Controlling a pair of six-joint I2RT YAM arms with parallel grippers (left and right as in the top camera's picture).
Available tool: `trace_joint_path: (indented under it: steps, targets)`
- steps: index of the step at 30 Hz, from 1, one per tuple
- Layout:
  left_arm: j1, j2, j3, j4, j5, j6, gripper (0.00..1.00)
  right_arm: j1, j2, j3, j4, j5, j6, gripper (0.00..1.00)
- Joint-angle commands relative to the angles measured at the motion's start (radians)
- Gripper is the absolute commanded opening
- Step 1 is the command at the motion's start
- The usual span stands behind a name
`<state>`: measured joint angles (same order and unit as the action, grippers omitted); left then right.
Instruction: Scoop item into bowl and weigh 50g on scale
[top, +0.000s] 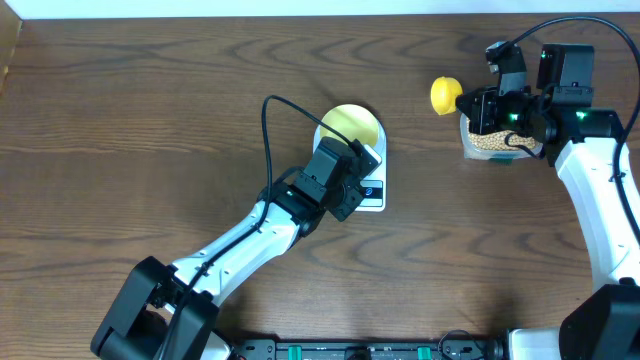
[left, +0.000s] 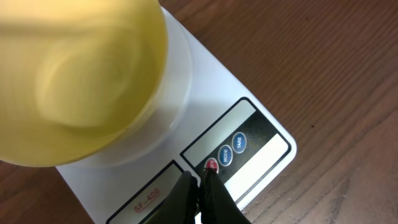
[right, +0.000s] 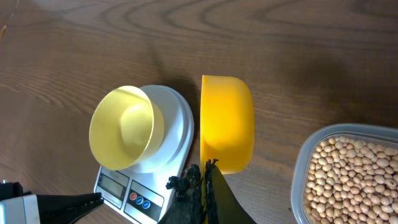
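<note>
Bowl (right: 121, 127) on scale (right: 179, 121); beans (right: 354, 180) in container (right: 300, 174); right tool (right: 205, 173) grips scoop (right: 227, 124).

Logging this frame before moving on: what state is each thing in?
bowl: empty, upright on the scale.
scale: no digits showing on its display.
left gripper: shut, tips at the red button.
right gripper: shut on the yellow scoop.
yellow scoop: empty, held above the table.
container: open, holding beans.
</note>
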<state>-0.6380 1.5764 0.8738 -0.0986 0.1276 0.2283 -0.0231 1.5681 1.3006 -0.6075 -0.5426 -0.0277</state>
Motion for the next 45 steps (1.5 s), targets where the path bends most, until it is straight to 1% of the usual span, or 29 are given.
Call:
trace_joint_path:
  steps: [1,3,6,9,14,19,23,29,34,39,45]
  targets:
    - [0.014,-0.012,-0.002,-0.003,-0.012,0.010,0.07,0.004,-0.018,0.020,0.010,0.003,-0.015,0.01]
    - [0.026,-0.037,-0.002,-0.004,-0.013,0.061,0.07,0.004,-0.018,0.020,0.014,0.012,-0.014,0.01]
    - [0.069,-0.089,-0.002,-0.004,-0.013,0.105,0.07,0.004,-0.018,0.020,0.027,0.037,-0.014,0.01]
    - [0.148,-0.142,-0.002,-0.005,-0.013,0.109,0.07,0.004,-0.018,0.020,0.045,0.045,-0.014,0.01]
    - [0.334,-0.199,-0.002,-0.004,-0.013,0.108,0.07,0.004,-0.018,0.020,0.074,0.103,0.011,0.01]
    - [0.511,-0.185,-0.002,0.003,-0.012,0.107,0.08,0.004,-0.018,0.020,0.100,0.168,0.038,0.01]
    - [0.574,-0.150,-0.002,0.003,-0.012,0.108,0.07,0.004,-0.018,0.020,0.114,0.172,0.045,0.01]
    - [0.563,-0.107,-0.002,0.003,-0.001,0.108,0.07,-0.008,-0.018,0.020,0.116,0.174,0.049,0.01]
    - [0.513,-0.108,-0.001,0.002,0.002,0.108,0.08,-0.016,-0.018,0.020,0.109,0.175,0.048,0.01]
    - [0.399,-0.108,-0.001,-0.012,0.097,0.108,0.07,-0.021,-0.018,0.020,0.110,0.174,0.045,0.01]
    - [0.224,-0.085,-0.002,-0.050,0.100,0.108,0.07,-0.021,-0.018,0.020,0.118,0.174,0.027,0.01]
